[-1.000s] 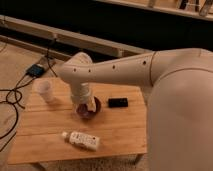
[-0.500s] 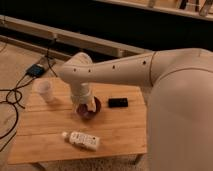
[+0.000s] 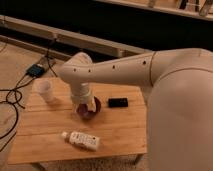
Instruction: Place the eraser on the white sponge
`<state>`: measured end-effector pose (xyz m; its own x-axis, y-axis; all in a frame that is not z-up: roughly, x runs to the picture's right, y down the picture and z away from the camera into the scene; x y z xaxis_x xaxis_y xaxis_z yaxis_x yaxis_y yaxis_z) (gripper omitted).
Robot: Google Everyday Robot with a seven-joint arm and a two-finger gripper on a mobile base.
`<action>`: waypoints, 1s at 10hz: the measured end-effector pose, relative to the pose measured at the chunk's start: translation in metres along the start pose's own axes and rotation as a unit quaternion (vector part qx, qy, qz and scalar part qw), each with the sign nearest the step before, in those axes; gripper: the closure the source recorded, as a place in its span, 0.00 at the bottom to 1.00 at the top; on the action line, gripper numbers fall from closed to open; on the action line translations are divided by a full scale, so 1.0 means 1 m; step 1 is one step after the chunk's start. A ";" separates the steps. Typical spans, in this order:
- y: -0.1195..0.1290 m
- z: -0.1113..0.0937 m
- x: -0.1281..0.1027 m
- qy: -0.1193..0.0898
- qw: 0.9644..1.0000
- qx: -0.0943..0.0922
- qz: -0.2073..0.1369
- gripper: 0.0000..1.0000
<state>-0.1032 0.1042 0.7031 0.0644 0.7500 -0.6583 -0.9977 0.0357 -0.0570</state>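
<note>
The eraser (image 3: 118, 102) lies untouched on the desk (image 3: 45, 135), just beside the dark bowl (image 3: 90, 114) on the side nearer the robot's body, so the pick-up is not yet begun. The claw (image 3: 86, 106) hangs over the bowl, jaws apart and empty. The next move, I judge, calls for a short shift across to the eraser and down onto it, though the white sponge I cannot make out, perhaps hidden beneath the wrist. The arm (image 3: 120, 72) reaches across the desk, forearm near level, wrist turned straight down.

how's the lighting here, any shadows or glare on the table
Camera view: warm, dim light, dark background; the arm shades the table around the claw, which hangs over the dark bowl; the eraser lies lit beside it; no glare on the table.
</note>
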 end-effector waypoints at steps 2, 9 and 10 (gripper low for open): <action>0.000 0.000 0.000 0.000 1.000 0.000 0.000 0.35; -0.044 0.002 -0.013 0.027 0.996 0.034 -0.072 0.35; -0.056 0.002 -0.017 0.031 0.995 0.043 -0.084 0.35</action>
<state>-0.0484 0.0907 0.7195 0.2289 0.6860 -0.6906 -0.9705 0.2156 -0.1076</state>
